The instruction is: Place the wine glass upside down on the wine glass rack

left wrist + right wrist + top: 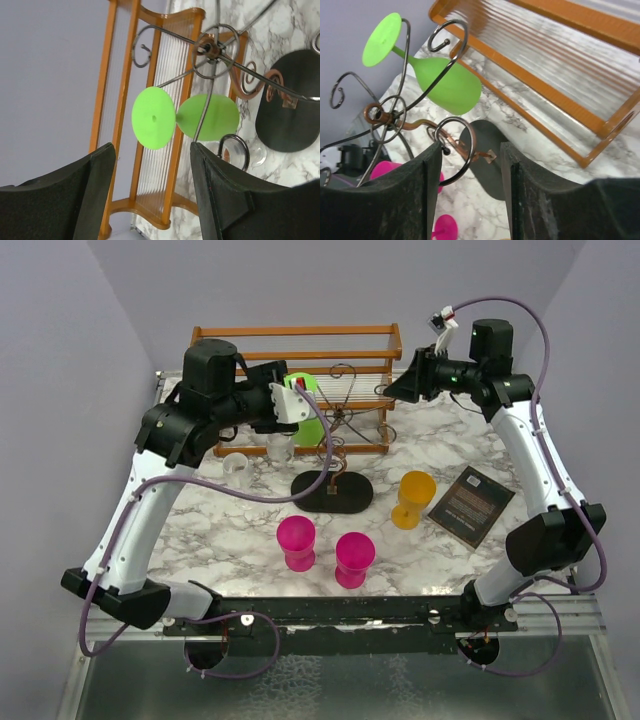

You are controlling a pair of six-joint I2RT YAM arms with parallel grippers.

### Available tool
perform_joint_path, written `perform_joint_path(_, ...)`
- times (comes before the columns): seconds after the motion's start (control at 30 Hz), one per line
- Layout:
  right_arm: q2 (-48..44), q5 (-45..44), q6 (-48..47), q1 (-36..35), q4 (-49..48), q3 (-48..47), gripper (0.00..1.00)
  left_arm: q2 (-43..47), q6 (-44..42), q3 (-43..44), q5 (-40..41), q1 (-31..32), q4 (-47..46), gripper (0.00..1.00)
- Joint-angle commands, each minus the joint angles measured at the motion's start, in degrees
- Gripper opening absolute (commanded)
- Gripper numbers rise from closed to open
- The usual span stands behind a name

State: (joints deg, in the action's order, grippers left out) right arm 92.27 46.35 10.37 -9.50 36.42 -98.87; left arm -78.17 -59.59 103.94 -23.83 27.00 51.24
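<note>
The green wine glass [447, 87] is hanging bowl-down from the wine glass rack [340, 425], its stem sitting in one of the curled wire arms on the rack's left side, its flat foot uppermost and the whole glass leaning at a tilt. The left gripper [152, 155] is hovering just left of the glass with its jaws standing apart and gripping nothing; in the left wrist view the foot is showing beyond the gap, apart from both fingers. The right gripper [470, 150] is reaching in from the far right, its jaws also parted and clamping nothing, though one wire curl is sitting right at the edge of one finger [427, 190], and I cannot tell whether they are touching. The rack's black oval base is resting mid-table on the marble table [230, 540], and the orange-brown wooden shelf [300, 332] is standing directly behind it against the far wall, so room on the far side is tight. A clear glass [236, 468] is sitting on the table to the left of the base. Nearer, two pink glasses [296, 543] [354, 558] are standing side by side, an orange glass [413, 498] is standing to the right of the base, and a dark booklet [472, 504] is lying further right. Open marble is showing along the near-left part of the table and at the far right.
</note>
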Motion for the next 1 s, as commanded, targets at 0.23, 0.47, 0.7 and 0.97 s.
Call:
perform_joint_path(0.23, -1.0, -5.7, -5.1, 0.5, 0.8, -3.3, 0.85, 8.9, 40.6, -8.5, 26.0, -4.9, -16.7, 0.75)
perform_joint_path(0.47, -6.7, -11.4, -6.6, 0.6, -1.5, 0.0, 0.94, 6.2, 54.1, -15.6, 12.4, -19.9, -13.1, 0.76)
perform_joint_path(0.7, -14.0, -16.8, -8.8, 0.6, -4.2, 4.4, 0.95, 0.1, 58.9, -21.3, 1.1, -20.2, -13.2, 0.75)
perform_joint_path(0.97, -17.3, -17.8, -9.3, 0.5, -5.0, 6.8, 0.95, -6.0, 60.5, -21.6, -0.9, -20.0, -16.4, 0.72)
